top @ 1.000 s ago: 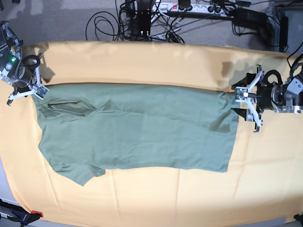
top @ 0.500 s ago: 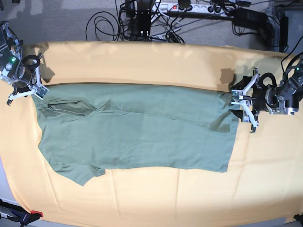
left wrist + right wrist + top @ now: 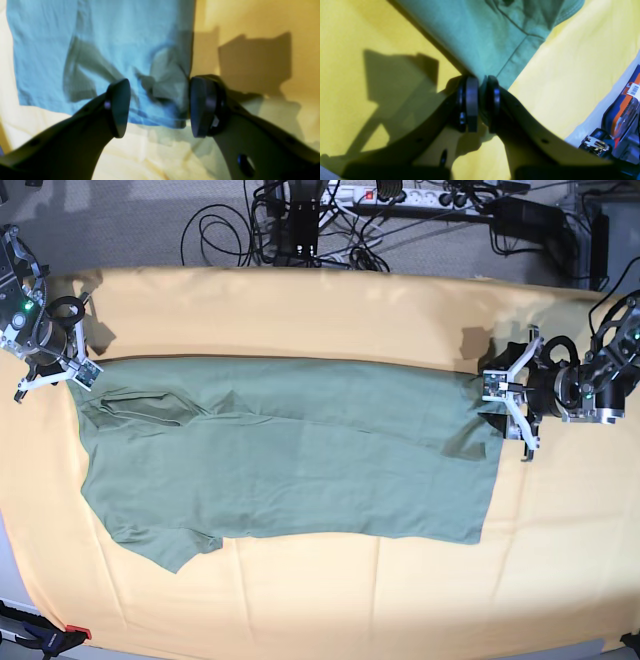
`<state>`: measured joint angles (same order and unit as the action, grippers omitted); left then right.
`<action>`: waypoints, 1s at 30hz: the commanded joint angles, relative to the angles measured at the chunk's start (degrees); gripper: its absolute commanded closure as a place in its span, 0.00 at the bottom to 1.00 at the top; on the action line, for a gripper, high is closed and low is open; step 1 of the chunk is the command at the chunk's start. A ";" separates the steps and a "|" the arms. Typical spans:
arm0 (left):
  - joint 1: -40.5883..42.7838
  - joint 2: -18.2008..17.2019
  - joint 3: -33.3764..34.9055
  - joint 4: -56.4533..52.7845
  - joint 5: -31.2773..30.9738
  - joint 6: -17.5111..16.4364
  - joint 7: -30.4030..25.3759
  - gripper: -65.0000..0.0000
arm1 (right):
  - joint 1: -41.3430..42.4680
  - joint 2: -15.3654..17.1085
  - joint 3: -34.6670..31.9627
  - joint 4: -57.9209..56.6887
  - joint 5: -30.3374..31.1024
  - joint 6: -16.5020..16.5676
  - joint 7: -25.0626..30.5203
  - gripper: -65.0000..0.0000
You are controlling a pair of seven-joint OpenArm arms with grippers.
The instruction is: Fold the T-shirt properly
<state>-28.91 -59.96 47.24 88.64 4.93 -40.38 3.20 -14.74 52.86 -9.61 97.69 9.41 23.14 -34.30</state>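
Starting at the left of the base view, we are seeing the right gripper [image 3: 82, 370] sitting at the far top corner of the T-shirt [image 3: 290, 455], and in the right wrist view its pads [image 3: 472, 103] are pressing together on a corner of the green fabric, so it is clamped on the shirt. Beyond that corner, a sleeve seam and a curved hem are showing in the right wrist view. The T-shirt is lying lengthwise across the middle of the yellow-orange cloth [image 3: 300, 600], folded over on itself, with a sleeve sticking out at the lower left and a rumpled fold near the upper left. Behind the cloth, a tangle of black cables [image 3: 310, 225] and a power strip [image 3: 390, 194] are lying on the grey floor. Moving right, the shirt's straight hem is ending near the left gripper [image 3: 503, 405], which is hanging at the shirt's top right corner. In the left wrist view its fingertips [image 3: 120, 107] are standing wide apart, straddling that wrinkled corner of the T-shirt [image 3: 105, 50] without closing on it.
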 commanded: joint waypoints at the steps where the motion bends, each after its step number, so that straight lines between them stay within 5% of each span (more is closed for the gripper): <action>1: -1.11 -0.70 -0.74 -0.02 -0.28 0.38 -0.63 0.42 | 0.63 1.42 0.63 0.44 -0.46 -0.72 0.02 0.84; 13: -1.11 -0.13 -0.74 -3.06 -0.26 0.38 -2.14 0.43 | 0.63 1.42 0.63 0.44 -0.04 -0.68 0.24 0.84; 16: -1.14 0.13 -0.74 -3.04 -0.28 0.38 -2.12 0.62 | 0.66 1.42 0.63 0.44 -0.07 -0.68 0.24 0.84; 19: -1.16 0.11 -0.74 -3.02 -0.26 0.38 -2.12 0.98 | 0.66 1.44 0.63 0.44 -0.07 -0.68 0.22 0.84; 23: -1.64 -0.20 -0.74 -2.23 -0.46 0.38 -2.08 1.00 | 0.66 1.44 0.63 0.46 -0.13 -0.68 0.20 0.87; 26: -2.67 -1.25 -0.74 -0.11 -0.50 0.38 -2.10 1.00 | 1.09 1.46 0.63 0.74 -0.96 -0.63 -0.20 1.00; 30: -3.72 -2.99 -0.74 1.99 -0.92 0.38 -2.10 1.00 | 2.32 1.49 0.66 2.29 -0.92 1.03 -3.32 1.00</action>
<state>-31.48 -61.69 47.24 90.13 4.38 -40.34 1.50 -13.26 52.86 -9.65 99.15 8.93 24.77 -37.82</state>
